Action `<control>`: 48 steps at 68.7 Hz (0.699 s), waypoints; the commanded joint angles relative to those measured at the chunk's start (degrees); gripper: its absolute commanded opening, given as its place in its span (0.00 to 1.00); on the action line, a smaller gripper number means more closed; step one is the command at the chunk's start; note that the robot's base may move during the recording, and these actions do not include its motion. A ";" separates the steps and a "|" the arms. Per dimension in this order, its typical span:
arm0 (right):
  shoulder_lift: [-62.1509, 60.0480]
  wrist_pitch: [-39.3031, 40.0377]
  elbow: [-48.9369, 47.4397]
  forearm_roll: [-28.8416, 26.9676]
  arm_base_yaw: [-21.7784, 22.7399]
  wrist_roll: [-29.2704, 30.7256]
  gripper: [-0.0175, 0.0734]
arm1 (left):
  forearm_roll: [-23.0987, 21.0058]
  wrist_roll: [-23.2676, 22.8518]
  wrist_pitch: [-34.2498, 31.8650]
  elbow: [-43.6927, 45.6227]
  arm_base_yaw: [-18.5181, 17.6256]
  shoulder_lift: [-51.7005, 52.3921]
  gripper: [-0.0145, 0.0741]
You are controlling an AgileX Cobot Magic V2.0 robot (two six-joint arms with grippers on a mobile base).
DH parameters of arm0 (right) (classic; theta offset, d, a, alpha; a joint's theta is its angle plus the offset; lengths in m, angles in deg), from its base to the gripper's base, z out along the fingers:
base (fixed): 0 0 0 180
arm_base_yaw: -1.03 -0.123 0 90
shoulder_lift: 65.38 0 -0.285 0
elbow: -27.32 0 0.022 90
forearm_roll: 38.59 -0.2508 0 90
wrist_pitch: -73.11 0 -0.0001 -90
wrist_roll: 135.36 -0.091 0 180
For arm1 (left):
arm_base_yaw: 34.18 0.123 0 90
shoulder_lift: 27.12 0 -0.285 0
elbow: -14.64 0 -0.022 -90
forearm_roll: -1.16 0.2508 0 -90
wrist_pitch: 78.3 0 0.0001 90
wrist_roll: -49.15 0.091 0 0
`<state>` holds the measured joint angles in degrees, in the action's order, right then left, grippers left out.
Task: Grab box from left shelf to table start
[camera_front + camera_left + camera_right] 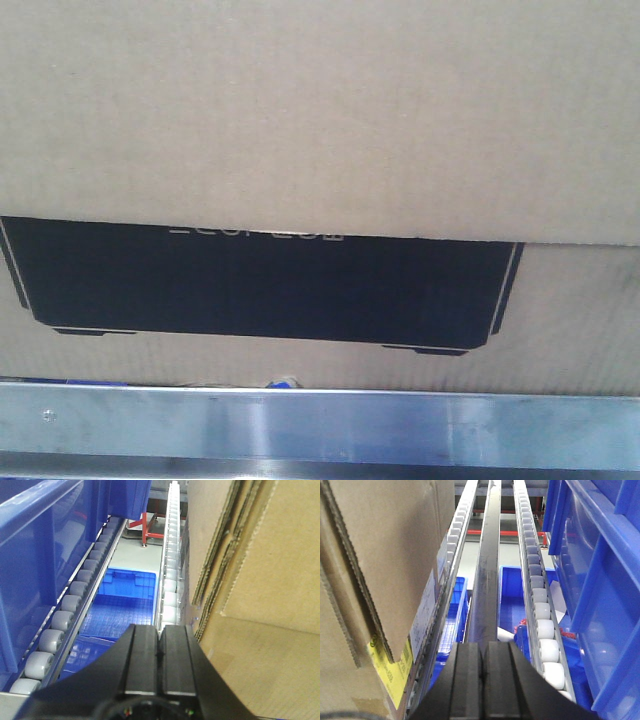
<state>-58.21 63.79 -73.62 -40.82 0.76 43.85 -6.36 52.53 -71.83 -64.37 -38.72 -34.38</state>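
Your large tan corrugated cardboard box (320, 120) sits on the metal rack shelf (320, 425) and fills the front view, black printed panel (260, 290) low on the near face. Left gripper (159, 630) is clenched on nothing, box just to its right, white rollers (170, 587) between. Right gripper (483, 647) is clenched too, empty, with the box on its left and blue plastic bins (600, 580) on its right.

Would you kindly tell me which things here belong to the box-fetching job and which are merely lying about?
Job: box, shelf rail, white rollers, left gripper, right gripper.
Lying about: blue bins, red frame behind.
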 commanded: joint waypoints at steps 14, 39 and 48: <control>-0.54 5.10 0.11 0.13 0.32 0.12 0.26 | -0.39 -0.30 -4.91 0.22 0.11 1.10 0.05; -0.54 5.10 0.11 0.13 0.32 0.12 0.26 | -0.39 -0.30 -5.74 0.22 0.11 1.10 0.05; -0.54 5.10 0.11 0.13 0.32 0.12 0.26 | -0.50 -0.30 -6.47 0.22 0.11 1.10 0.05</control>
<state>-58.21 63.79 -73.62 -40.82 0.76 43.85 -6.36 52.53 -72.17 -64.37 -38.72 -34.38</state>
